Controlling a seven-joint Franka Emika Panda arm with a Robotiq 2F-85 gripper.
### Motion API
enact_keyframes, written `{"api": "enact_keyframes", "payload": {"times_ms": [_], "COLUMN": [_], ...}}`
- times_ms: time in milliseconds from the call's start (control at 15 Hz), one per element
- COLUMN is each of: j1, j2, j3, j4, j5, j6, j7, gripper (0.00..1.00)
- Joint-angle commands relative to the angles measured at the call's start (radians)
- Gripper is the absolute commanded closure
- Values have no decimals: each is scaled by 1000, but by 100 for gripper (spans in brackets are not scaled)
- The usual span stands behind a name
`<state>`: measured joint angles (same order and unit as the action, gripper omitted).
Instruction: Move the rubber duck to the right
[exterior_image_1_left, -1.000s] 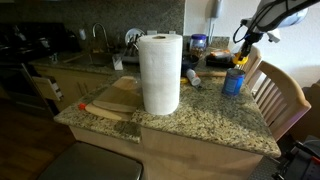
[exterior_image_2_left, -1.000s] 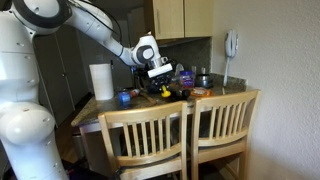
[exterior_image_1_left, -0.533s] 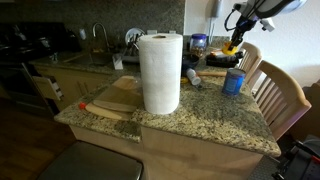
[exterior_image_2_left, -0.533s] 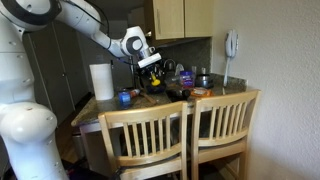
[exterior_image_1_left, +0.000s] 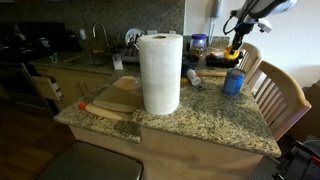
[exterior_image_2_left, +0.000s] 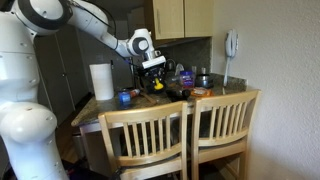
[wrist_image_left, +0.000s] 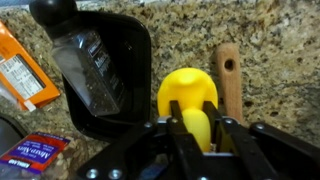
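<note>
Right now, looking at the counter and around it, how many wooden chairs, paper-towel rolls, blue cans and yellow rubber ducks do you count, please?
wooden chairs: 2
paper-towel roll: 1
blue can: 1
rubber duck: 1
Total: 5

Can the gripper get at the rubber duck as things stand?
Probably yes: in the wrist view the rubber duck sits between the fingers of the gripper, seemingly clamped. The black container and wooden handle lie to either side, not blocking.
</note>
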<state>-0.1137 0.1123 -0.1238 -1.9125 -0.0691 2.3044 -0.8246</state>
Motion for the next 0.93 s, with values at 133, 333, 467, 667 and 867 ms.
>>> {"api": "enact_keyframes", "payload": {"times_ms": [133,333,467,667,867], "j1": [-52,-72,-82,-91,-102], "j2": [168,213,231,249,257], "j3": [4,8,8,12,24], "j4": [151,197,224,256,288], "j5": [7,0,-5,-3,21], "j6": [-90,-100,-118,-150,-226], "j7": [14,12,12,9,-23], "gripper": [93,93,93,93,93]}}
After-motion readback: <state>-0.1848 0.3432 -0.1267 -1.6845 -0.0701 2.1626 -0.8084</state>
